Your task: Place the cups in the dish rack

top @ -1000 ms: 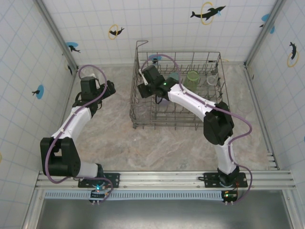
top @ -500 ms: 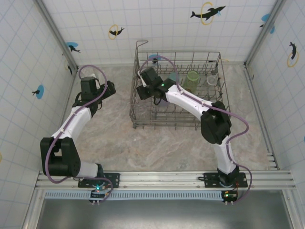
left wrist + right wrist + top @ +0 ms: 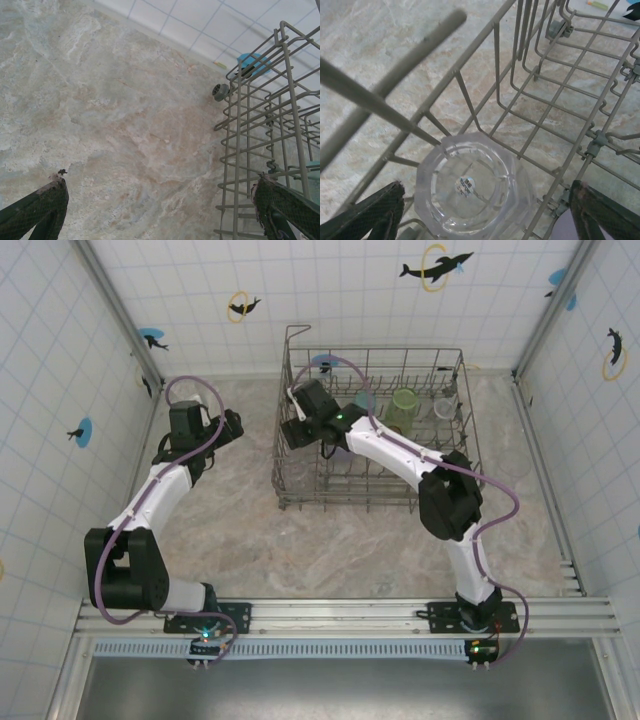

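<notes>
- Rack location: the dish rack [image 3: 350, 502] stands on the marble-pattern table [image 3: 240, 540], toward the far wall and right of centre in the top view. One wheel [image 3: 219, 91] shows at a corner of the rack in the left wrist view.
- Right arm: the right gripper [image 3: 292, 432] is lowered inside the dish rack, at its left side.
- Right finger state: the fingers [image 3: 370, 215] are spread wide, one on each side of a clear cup [image 3: 472, 192]. A gap is visible between each finger and the cup wall, so nothing is gripped.
- Clear cup position: it sits low in the dish rack, close against the side wires, between the two right fingers. Its base faces the camera.
- Other cups: a lime green cup [image 3: 404, 406] sits in the far part of the dish rack, with a second clear cup [image 3: 444, 406] just to its right.
- Left arm: the left gripper [image 3: 232, 425] is over bare table to the left of the dish rack, apart from it.
- Left finger state: the fingers [image 3: 42, 207] are fully spread, with only table surface between them. Nothing is held.
</notes>
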Motion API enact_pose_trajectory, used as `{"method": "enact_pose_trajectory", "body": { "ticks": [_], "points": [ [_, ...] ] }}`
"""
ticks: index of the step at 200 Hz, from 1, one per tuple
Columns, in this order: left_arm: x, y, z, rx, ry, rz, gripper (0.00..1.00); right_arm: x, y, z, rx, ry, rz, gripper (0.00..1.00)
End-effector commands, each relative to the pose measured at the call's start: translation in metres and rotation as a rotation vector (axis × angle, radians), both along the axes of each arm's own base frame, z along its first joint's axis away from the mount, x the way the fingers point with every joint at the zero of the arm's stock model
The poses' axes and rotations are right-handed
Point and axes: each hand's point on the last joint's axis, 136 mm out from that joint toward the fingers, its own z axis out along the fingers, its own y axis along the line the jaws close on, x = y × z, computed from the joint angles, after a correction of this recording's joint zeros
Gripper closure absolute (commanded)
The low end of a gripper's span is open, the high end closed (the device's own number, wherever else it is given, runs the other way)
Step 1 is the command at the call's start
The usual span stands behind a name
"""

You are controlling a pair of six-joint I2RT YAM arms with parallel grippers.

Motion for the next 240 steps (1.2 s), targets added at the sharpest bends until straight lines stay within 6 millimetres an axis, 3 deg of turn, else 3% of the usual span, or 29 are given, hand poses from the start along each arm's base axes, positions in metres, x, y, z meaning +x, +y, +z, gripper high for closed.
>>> {"method": "enact_pose_trajectory", "body": {
  "ticks": [1, 51, 86, 97, 141, 190, 240],
  "points": [
    [-0.003, 0.003, 0.009, 0.002, -0.015, 0.003, 0.03, 0.003, 0.009, 0.017, 0.031, -0.019, 0.009, 0.10],
    [-0.003, 0.004, 0.011, 0.007, -0.021, 0.008, 0.03, 0.004, 0.000, 0.053, 0.069, -0.060, -0.011, 0.08],
    [-0.004, 0.004, 0.012, 0.006, -0.023, 0.008, 0.03, 0.006, -0.023, 0.079, 0.062, -0.090, -0.050, 0.05],
    [-0.004, 0.003, 0.013, 0.006, -0.025, 0.004, 0.03, 0.005, -0.031, 0.086, 0.059, -0.100, -0.061, 0.00],
    [-0.005, 0.002, 0.016, 0.005, -0.030, -0.002, 0.03, -0.001, -0.059, 0.119, 0.075, -0.155, -0.099, 0.00],
    [-0.006, 0.002, 0.018, 0.003, -0.035, -0.002, 0.03, -0.011, -0.110, 0.136, 0.084, -0.186, -0.179, 0.00],
    [-0.007, 0.002, 0.019, 0.006, -0.035, -0.008, 0.03, -0.024, -0.187, 0.144, 0.132, -0.211, -0.358, 0.00]
  ]
}}
